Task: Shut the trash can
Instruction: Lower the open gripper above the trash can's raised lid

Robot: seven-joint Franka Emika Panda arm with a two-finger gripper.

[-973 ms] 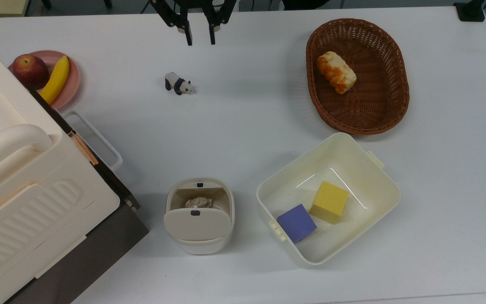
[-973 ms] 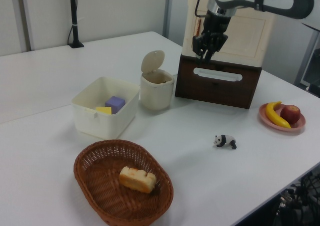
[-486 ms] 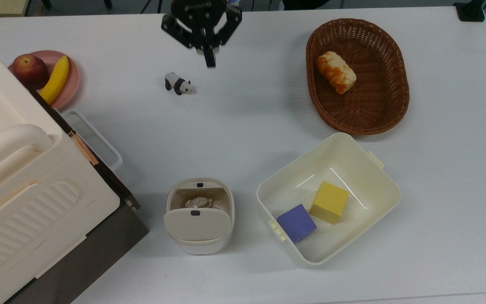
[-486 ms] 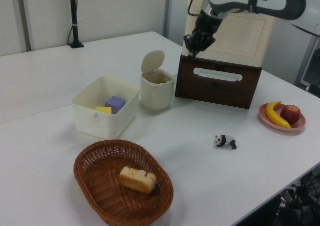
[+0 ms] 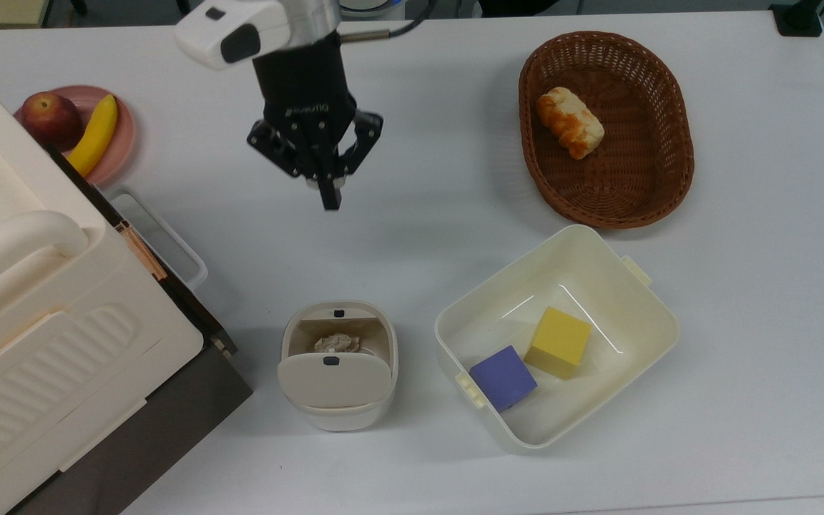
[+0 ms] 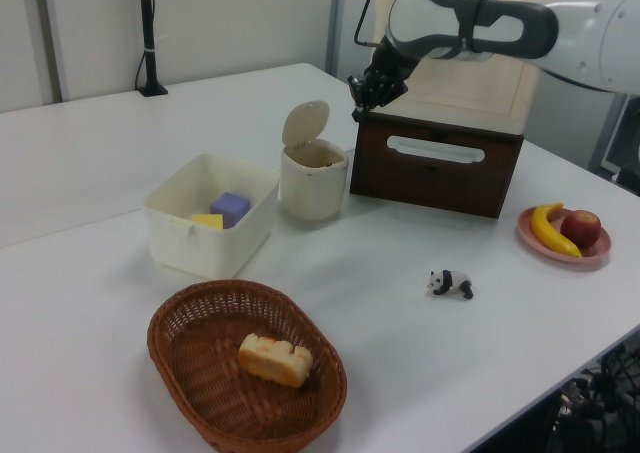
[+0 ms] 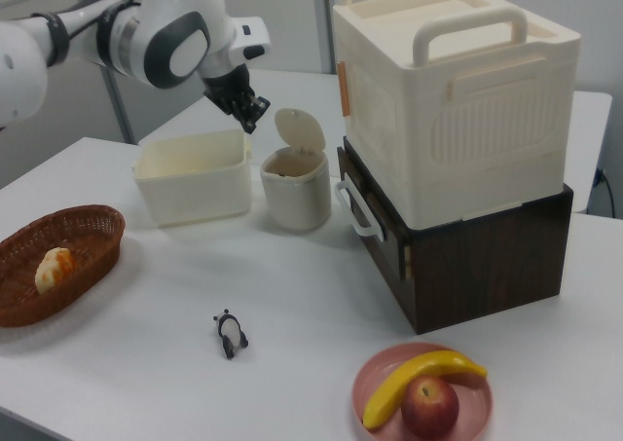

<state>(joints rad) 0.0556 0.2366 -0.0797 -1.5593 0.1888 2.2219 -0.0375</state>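
Since the earlier frame, the hand (image 5: 329,203) has been carried nearer the trash can (image 5: 338,365), fingers clenched on nothing. Its lid (image 6: 304,123) is seen upright, apart from the hand.

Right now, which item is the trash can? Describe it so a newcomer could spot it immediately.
Start at the big cream box on the dark wooden drawer unit. Beside it, before the open tub holding cubes, stands the trash can: small, cream, rounded, its hinged lid standing up.
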